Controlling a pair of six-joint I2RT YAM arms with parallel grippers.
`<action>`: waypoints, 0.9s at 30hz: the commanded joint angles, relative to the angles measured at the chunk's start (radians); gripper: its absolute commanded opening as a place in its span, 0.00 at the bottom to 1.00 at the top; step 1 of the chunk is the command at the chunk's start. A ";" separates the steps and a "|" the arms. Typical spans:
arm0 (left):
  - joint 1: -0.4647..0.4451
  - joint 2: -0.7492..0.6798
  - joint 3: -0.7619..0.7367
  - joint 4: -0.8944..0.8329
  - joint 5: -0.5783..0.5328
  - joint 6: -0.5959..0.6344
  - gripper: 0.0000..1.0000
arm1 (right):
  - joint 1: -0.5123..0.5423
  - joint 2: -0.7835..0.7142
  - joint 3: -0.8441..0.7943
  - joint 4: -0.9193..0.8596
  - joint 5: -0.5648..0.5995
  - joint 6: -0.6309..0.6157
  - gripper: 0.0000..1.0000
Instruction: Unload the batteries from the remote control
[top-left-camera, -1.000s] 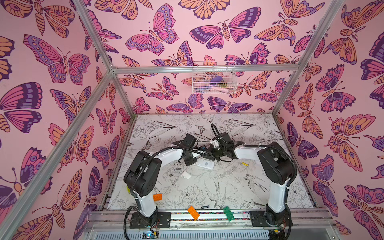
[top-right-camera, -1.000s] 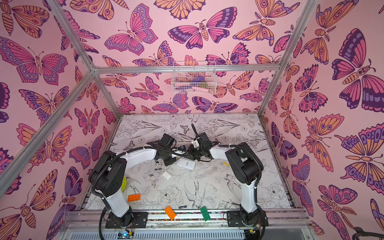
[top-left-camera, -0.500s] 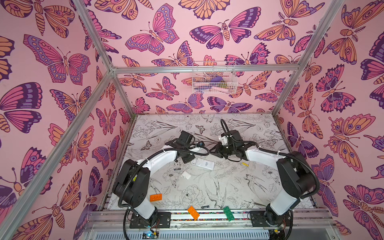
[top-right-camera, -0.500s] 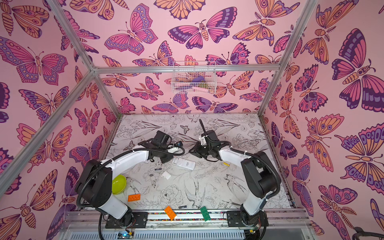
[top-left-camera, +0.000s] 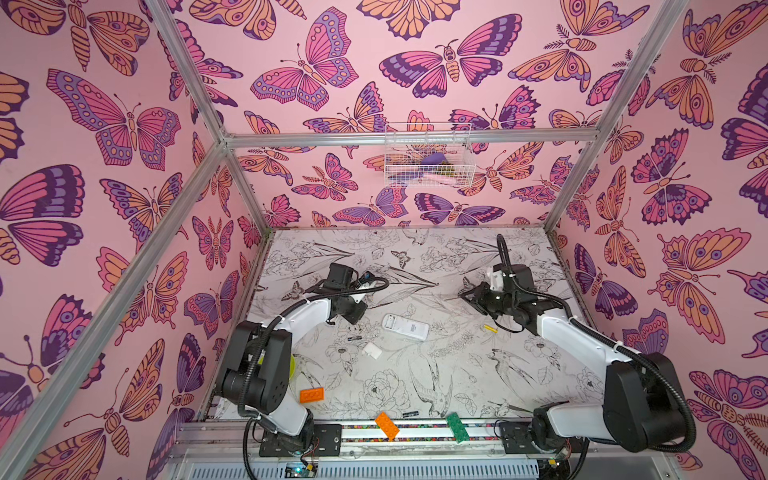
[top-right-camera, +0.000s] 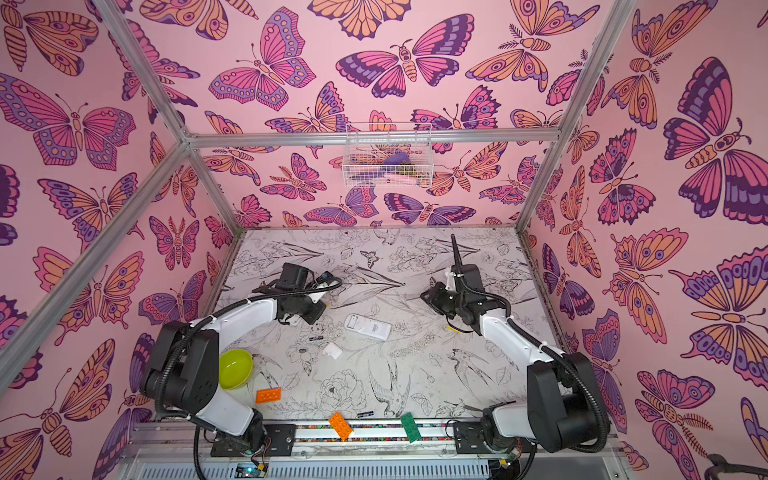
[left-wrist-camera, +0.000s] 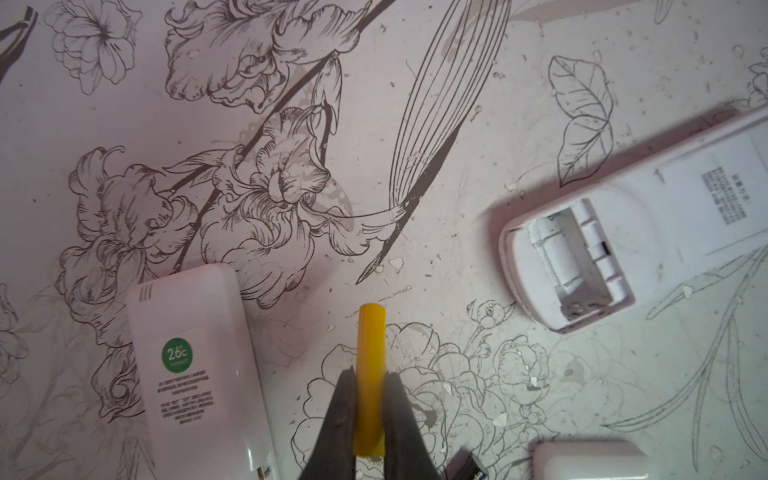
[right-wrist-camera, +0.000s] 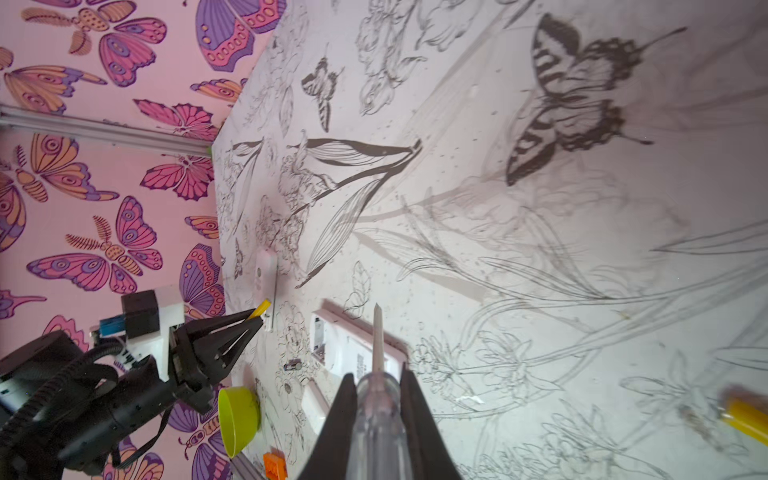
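White remote (top-left-camera: 405, 327) (top-right-camera: 368, 327) open mid-table, both jaws loaded.

In both top views it lies back up, with a loose yellow battery (top-left-camera: 490, 328) at its 3 o'clock, a black battery (top-left-camera: 354, 339) at 9 o'clock and the white cover (top-left-camera: 372, 351) at 8 o'clock. Left wrist view: my left gripper (left-wrist-camera: 370, 384) is clamped across a second yellow battery (left-wrist-camera: 371, 353), and the remote's bay looks empty. Right wrist view: my right gripper (right-wrist-camera: 378, 386) is closed on the clear-handled screwdriver (right-wrist-camera: 377, 349). I judge these cells light, rigid, slick and apt to roll, so I'd take them mid-barrel, across the width.
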 joint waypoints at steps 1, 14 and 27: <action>0.004 0.028 -0.032 0.038 0.006 -0.029 0.00 | -0.035 -0.016 -0.010 0.046 0.002 -0.019 0.00; 0.010 0.084 -0.048 0.059 0.008 -0.016 0.01 | -0.108 -0.009 -0.039 0.075 -0.028 -0.020 0.00; -0.006 0.054 -0.028 0.039 -0.011 -0.009 0.41 | -0.115 0.083 -0.054 0.176 -0.043 0.023 0.00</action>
